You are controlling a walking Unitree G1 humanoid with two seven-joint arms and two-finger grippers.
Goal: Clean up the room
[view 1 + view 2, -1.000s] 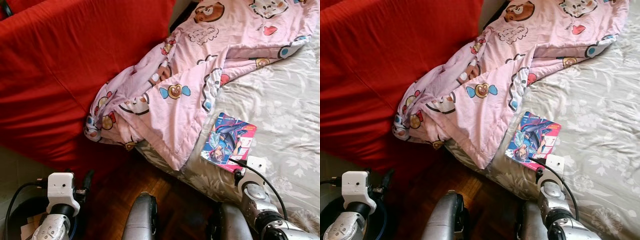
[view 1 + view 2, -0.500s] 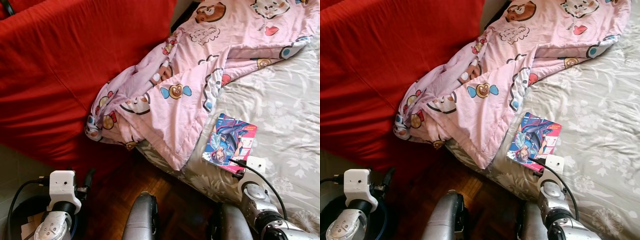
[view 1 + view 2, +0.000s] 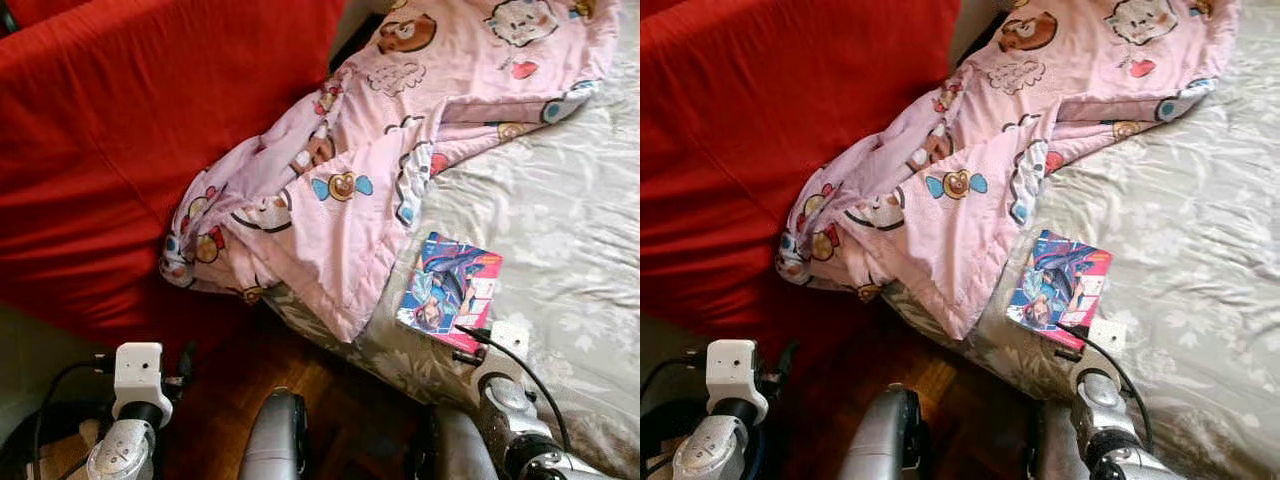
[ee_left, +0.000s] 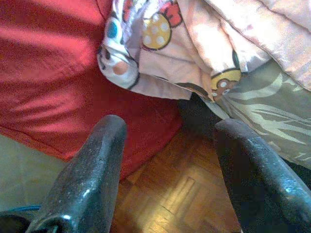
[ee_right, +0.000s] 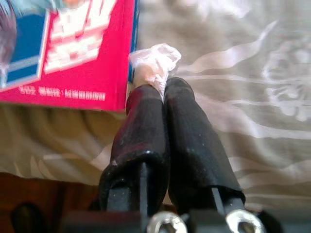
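**Right tool pinching a wad at the book's corner**

Right tool [image 5: 155, 80]: fingers pressed together on a small white wad [image 5: 154, 60], at the bed's near edge, just beside the corner of the book [image 3: 448, 287].

Book: flat on the grey floral sheet [image 3: 560, 230] of the bed, near its edge, cover up.

Pink blanket [image 3: 350, 170]: just beside the book, spread across the bed, one end hanging onto the red cover [image 3: 110, 150].

Left tool [image 4: 167, 160]: fingers spread, holding nothing, high over the wood floor [image 4: 180, 189] beside the blanket's hanging end.
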